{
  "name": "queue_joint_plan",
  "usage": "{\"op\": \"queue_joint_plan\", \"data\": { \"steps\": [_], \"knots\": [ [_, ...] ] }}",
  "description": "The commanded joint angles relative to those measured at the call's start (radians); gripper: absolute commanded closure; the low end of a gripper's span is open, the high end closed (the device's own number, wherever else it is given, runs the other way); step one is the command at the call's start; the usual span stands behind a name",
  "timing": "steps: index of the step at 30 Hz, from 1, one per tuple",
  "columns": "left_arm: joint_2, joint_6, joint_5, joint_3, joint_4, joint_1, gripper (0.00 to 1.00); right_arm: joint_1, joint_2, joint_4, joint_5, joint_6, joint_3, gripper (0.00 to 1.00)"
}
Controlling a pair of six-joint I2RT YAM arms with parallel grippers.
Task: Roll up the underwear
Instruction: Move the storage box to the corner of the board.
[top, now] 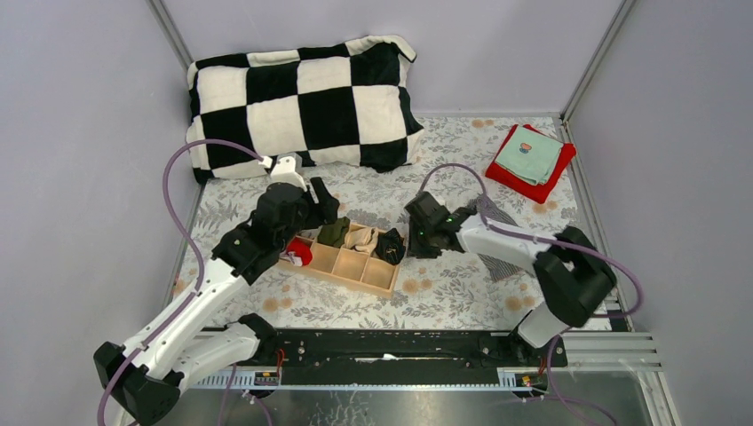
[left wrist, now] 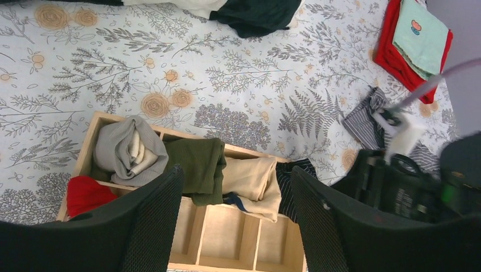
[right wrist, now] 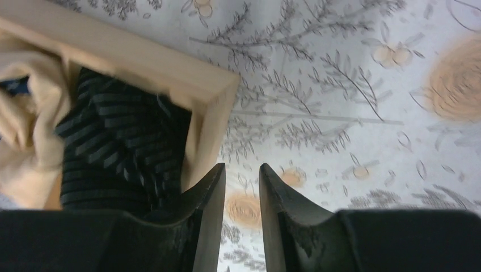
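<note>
With 1 pair, the black underwear (right wrist: 122, 147), seemingly rolled into the tray's (right wrist: 187, 79) end slot, the right gripper (right wrist: 242, 167) hung beside it, nearly closed and empty. The left gripper (left wrist: 237, 171) gaped empty above the tray. The next move called for pushing the tray to the left.

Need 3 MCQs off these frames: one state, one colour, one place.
1. The left gripper is: A open, empty; B shut on cloth; C shut, empty.
2. The cloth lying on the red cloth is: A yellow; B black; C teal.
3. The black pinstriped underwear sits: A on the red cloth; B in a corner compartment of the wooden tray; C in the left gripper.
Key: 1 A, fingers spread, nothing between them. 2 C, the teal cloth lies on top. 3 B, the right wrist view shows it filling the tray's corner.
</note>
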Motion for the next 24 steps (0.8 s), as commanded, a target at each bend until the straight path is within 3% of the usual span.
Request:
{"op": "queue_joint_plan", "data": {
  "steps": [1, 7, 10, 13, 17, 20, 24],
  "knots": [
    [-0.024, 0.033, 0.017, 0.033, -0.054, 0.018, 0.26, -0.003, 0.153, 0.082, -0.04, -0.028, 0.134, 0.65],
    [-0.045, 0.018, 0.017, 0.03, -0.06, 0.023, 0.26, 0.019, 0.405, 0.132, -0.192, -0.087, 0.434, 0.61],
    [-0.043, 0.009, 0.009, 0.03, -0.059, 0.024, 0.26, 0.042, 0.541, 0.211, -0.36, -0.079, 0.662, 0.6],
    [-0.044, 0.0, 0.003, 0.032, -0.059, 0.024, 0.26, 0.031, 0.59, 0.293, -0.454, -0.059, 0.755, 0.58],
    [-0.053, 0.0, -0.006, 0.04, -0.076, 0.026, 0.25, -0.052, 0.486, 0.122, -0.231, -0.142, 0.7, 0.53],
    [-0.062, 0.006, -0.004, 0.022, -0.067, 0.028, 0.24, -0.16, 0.332, -0.026, -0.036, -0.229, 0.551, 0.4],
    [-0.038, 0.016, 0.04, -0.004, -0.031, 0.029, 0.24, -0.377, 0.109, -0.183, 0.045, -0.261, 0.362, 0.34]
  ]
}}
